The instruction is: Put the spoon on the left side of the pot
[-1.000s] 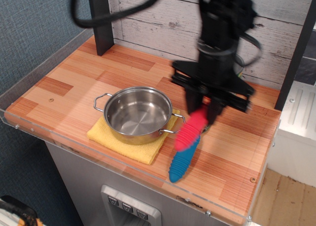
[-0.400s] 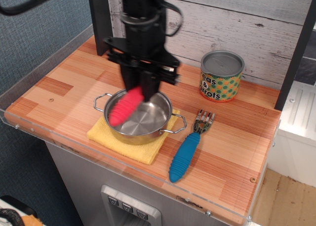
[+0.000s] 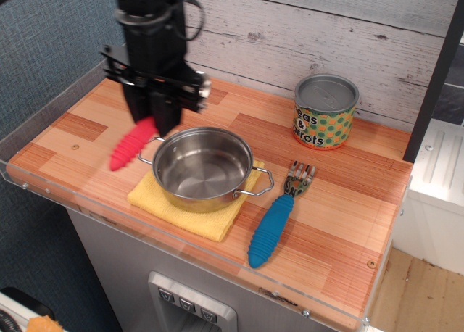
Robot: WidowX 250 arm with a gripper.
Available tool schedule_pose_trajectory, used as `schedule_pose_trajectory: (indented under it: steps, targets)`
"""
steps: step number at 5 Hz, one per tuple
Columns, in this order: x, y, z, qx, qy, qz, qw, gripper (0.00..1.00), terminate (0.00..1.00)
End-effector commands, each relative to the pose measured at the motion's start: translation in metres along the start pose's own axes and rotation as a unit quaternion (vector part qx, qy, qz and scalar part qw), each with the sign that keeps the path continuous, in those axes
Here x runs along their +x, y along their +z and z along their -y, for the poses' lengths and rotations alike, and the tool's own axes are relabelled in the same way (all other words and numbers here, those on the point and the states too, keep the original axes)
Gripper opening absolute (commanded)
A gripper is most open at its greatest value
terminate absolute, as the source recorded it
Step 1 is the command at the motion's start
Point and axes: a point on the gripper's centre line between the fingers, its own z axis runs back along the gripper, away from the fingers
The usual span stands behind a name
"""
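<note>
Now the spoon (image 3: pixel 133 145), of which the thick ribbed red-pink handle and a bit of the metal bowl are seen, is held tilted by the black gripper (image 3: pixel 155 116), clenched on the handle's upper end, just left of the pot (image 3: pixel 202 167). Shallow, round, polished steel with wire loop handles, the pot is seated on a yellow cloth (image 3: pixel 181 211). A moment earlier the spoon was held over the pot.
</note>
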Motion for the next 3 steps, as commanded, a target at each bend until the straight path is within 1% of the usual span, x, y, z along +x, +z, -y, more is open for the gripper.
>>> schedule_pose_trajectory:
  steps: [1,2,3]
  targets:
    - [0.006,0.001,-0.045,0.030,0.002,0.029,0.9991,0.00,0.00]
    - [0.011,-0.010,-0.057,0.039,-0.007,0.013,0.9991,0.00,0.00]
    - [0.012,-0.022,-0.068,0.043,0.005,0.009,0.9990,0.00,0.00]
